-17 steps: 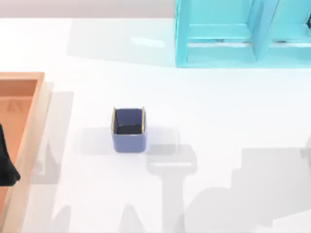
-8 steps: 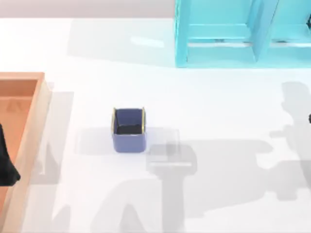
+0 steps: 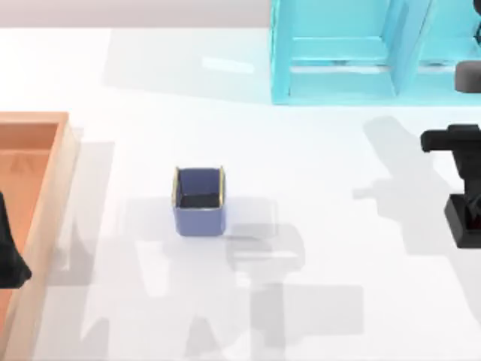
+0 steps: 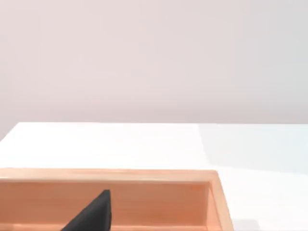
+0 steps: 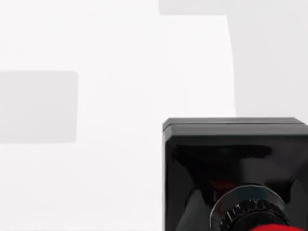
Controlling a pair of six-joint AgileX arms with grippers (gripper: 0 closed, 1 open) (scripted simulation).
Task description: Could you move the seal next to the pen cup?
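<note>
My right arm (image 3: pixel 455 143) has come into the top view at the desk's (image 3: pixel 323 165) right edge, above the seal (image 3: pixel 466 218). I cannot tell how its jaws stand. The pen cup (image 3: pixel 199 201) stays put mid-desk, well apart. My left arm (image 3: pixel 9 256) stays parked over the wooden tray (image 3: pixel 45 180).

Scene brightly, evenly lit. Soft grey overlapping shadows cast across white table (image 3: pixel 316 165). Slight softness seen throughout top view. Glossy reflections seen on seal (image 5: pixel 236 168) base.
</note>
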